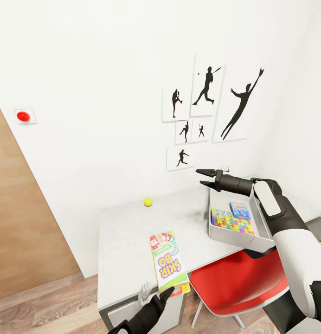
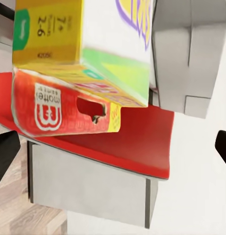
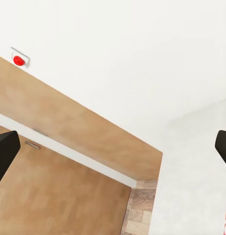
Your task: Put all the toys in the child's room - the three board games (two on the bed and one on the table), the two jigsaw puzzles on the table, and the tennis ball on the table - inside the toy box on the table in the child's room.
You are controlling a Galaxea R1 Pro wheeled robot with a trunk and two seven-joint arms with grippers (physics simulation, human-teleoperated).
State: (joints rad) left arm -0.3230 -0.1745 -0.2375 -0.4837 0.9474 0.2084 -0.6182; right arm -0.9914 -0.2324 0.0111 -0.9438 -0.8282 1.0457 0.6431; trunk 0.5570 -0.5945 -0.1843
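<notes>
On the grey-white mottled table (image 1: 123, 241), the white SKIP-BO box (image 1: 169, 265) overhangs the near edge, the spread left gripper (image 1: 156, 294) just below it. The spread right gripper (image 1: 203, 177) hovers over the pale plastic toy box (image 1: 234, 237); the yellow-green tennis ball (image 1: 148, 202) lies apart.

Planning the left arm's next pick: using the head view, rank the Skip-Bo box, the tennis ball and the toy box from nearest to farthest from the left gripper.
From the left gripper:
1. Skip-Bo box, right at the fingertips on the table's near edge.
2. Tennis ball, farther back, near the wall.
3. Toy box, off to the right; close to the ball's distance, so this order is tentative.
</notes>
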